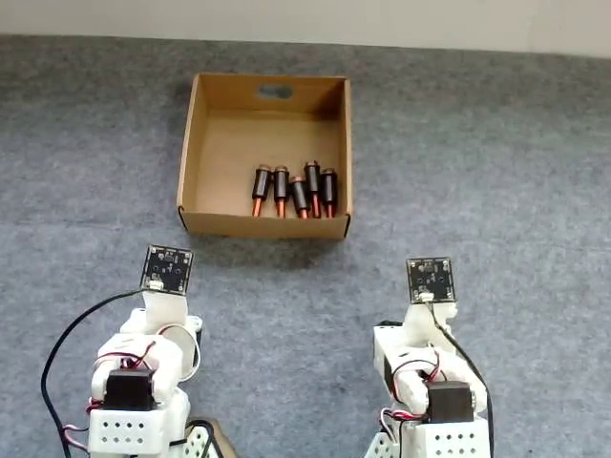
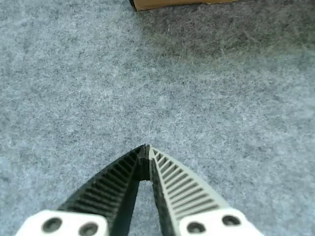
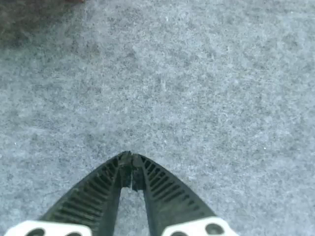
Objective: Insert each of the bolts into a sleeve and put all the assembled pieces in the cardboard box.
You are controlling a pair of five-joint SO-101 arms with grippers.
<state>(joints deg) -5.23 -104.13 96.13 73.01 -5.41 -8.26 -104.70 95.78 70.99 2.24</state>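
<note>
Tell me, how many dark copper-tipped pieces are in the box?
5. The dark cylindrical pieces with copper tips lie side by side in the open brown cardboard box, along its near wall, toward the right corner.

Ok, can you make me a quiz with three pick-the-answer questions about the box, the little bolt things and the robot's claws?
1. Where do the assembled pieces lie?
A) inside the cardboard box
B) outside the box, between the arms
C) in a gripper

2. How many pieces are there?
A) three
B) five
C) eight

3. How are the left gripper and the right gripper?
A) both wide open
B) both shut and empty
C) each shut on a bolt

Answers:
1 A: the high view shows them side by side on the box floor, near its front wall.
2 B: five of them lie in a row.
3 B: in each wrist view the fingertips meet with nothing between them.
</note>
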